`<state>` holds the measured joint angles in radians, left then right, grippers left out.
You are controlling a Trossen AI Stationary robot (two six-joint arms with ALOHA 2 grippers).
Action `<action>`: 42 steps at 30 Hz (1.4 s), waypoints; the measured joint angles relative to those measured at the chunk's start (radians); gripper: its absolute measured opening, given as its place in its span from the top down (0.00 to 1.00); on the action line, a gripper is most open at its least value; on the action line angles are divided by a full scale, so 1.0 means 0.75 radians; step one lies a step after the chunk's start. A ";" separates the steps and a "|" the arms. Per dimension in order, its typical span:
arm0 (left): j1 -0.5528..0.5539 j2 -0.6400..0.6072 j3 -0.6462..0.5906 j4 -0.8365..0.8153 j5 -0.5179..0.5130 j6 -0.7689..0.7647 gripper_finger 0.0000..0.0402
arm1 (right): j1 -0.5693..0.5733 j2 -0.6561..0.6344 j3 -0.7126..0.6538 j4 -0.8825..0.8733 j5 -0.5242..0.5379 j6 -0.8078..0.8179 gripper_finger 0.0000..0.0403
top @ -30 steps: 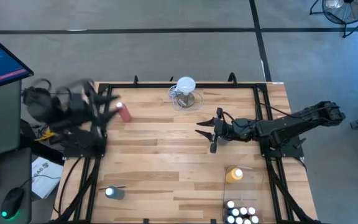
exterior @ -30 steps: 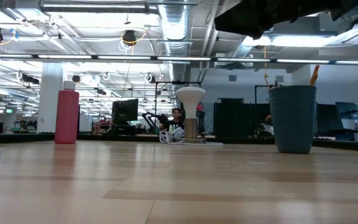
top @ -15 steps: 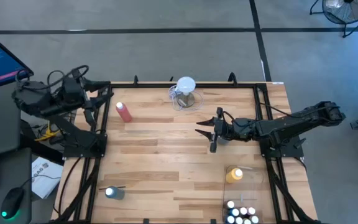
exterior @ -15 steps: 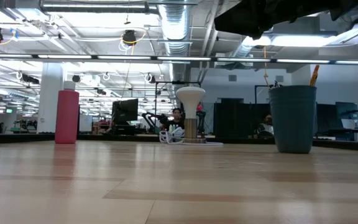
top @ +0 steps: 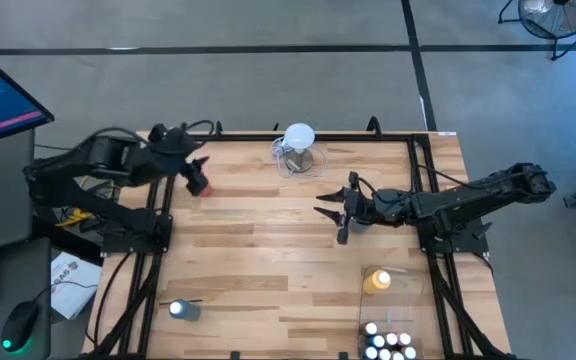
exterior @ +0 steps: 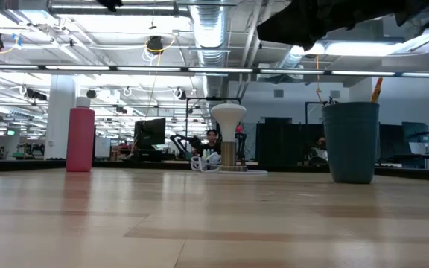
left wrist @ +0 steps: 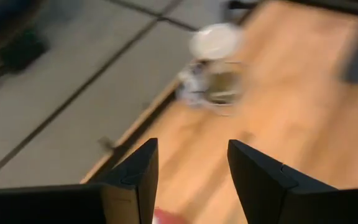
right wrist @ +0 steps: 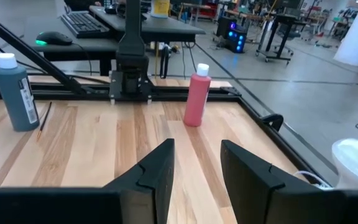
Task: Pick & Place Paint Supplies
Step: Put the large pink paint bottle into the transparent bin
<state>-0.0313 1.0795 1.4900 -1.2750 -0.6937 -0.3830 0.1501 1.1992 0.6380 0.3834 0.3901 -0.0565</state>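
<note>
On the left, the blue squeeze bottle [top: 182, 310] stands straight up near the front left corner of the bench [top: 268, 260], its white cap pointing at the ceiling. A thin dark paintbrush [top: 190, 300] lies flat just beside it.

Farther back on the left, the pink-red squeeze bottle [top: 200, 183] also stands upright, cap on top. The left end effector [top: 190, 165] is right above this bottle. Its two dark fingers [left wrist: 135, 180] are apart with nothing between them, and a bit of the red bottle shows low in the gap in the left wrist view.

In the middle at the back sits a small lamp [top: 299, 150] with a round white top.

The right end effector [top: 334, 212] hangs over the middle of the bench, pointing toward the left side. Its fingers [right wrist: 157, 171] are apart and hold nothing.

On the right, near the front, the yellow squeeze bottle [top: 376, 281] stands up tall. Just in front of it, at the front right corner, several small white-capped paint bottles [top: 388, 345] stand close together, caps up.

The bench top is made of pale wooden planks with a dark metal frame around it. The floor [top: 268, 90] behind is grey with dark lines. In the low view the room is big, with bright ceiling lights, silver pipes and desks with screens far back.
</note>
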 joint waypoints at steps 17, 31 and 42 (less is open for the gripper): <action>0.320 -0.477 -0.575 0.009 0.199 -0.505 0.58 | -0.016 0.000 0.000 -0.018 0.000 0.007 0.69; 0.550 -0.308 -0.718 0.131 0.378 -0.440 0.31 | -0.030 0.000 0.000 -0.002 0.000 0.006 0.69; 0.748 -0.111 -0.718 0.191 0.498 -0.300 0.22 | -0.030 0.000 0.000 -0.009 -0.001 0.006 0.69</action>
<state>0.5294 0.9963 0.9516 -1.1317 -0.3204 -0.6078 0.1280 1.1992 0.6380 0.3767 0.3897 -0.0517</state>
